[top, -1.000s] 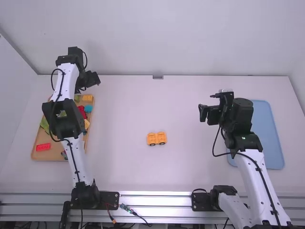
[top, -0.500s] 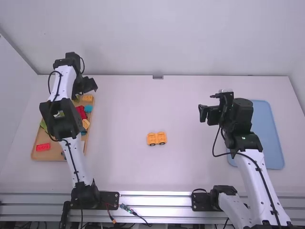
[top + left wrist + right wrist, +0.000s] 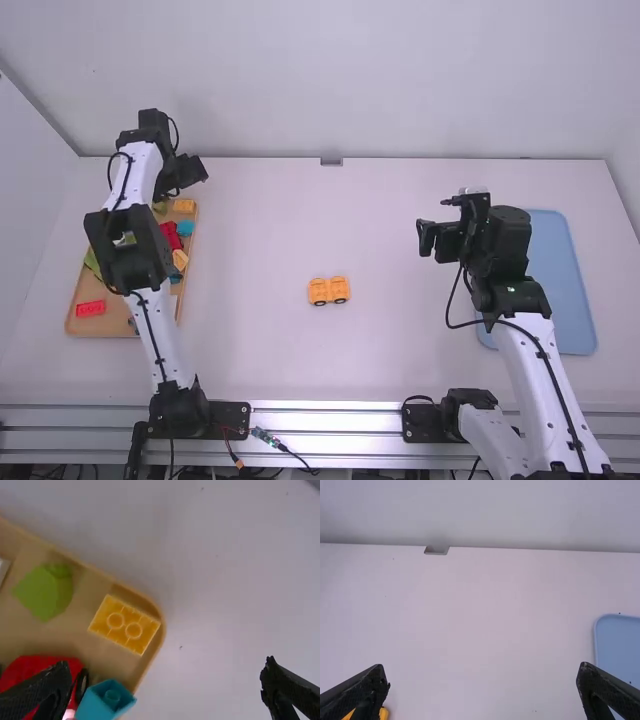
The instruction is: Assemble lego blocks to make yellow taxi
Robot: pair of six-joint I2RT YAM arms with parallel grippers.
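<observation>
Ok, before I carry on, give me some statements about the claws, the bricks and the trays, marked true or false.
1. The left claw is gripping the studded yellow brick. False: its fingers are apart and the brick lies in the tan tray.
2. A red brick lies in the tan tray. True.
3. The wheeled yellow-orange assembly sits in the blue tray. False: it stands on the white table.
4. The right claw is open. True.
5. A teal block is in the tan tray. True.
</observation>
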